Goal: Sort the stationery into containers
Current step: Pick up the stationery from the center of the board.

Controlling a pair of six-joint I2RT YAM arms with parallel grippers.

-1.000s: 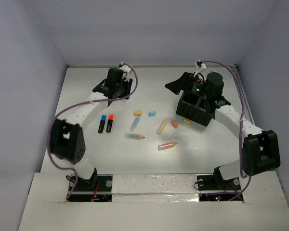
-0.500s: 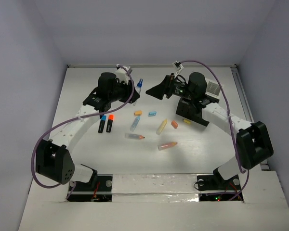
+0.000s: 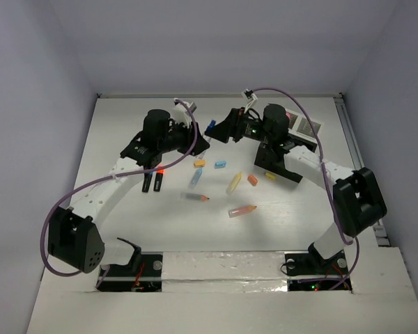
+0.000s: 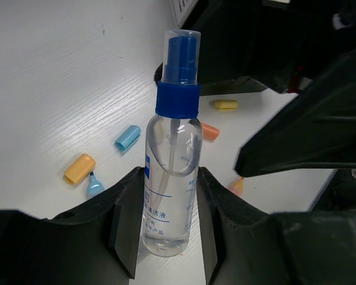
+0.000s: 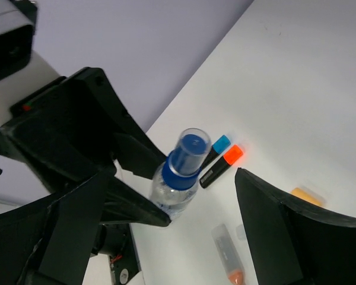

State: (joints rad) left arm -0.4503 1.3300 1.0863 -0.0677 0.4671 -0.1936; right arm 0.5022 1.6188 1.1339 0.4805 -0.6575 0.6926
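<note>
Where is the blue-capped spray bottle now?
In the top view, the spray bottle is clamped in the left gripper, at the table's far middle; its cap faces the open right gripper, left of the black box.

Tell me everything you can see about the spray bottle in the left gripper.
The spray bottle is small and clear, plastic by its look, with a blue collar and nozzle under a clear cap, a thin tube inside and blue print low on its body. The left gripper holds it in the air, jaws pressed on both sides of its lower body. Its cap points toward the right gripper, whose open jaws do not touch it.
</note>
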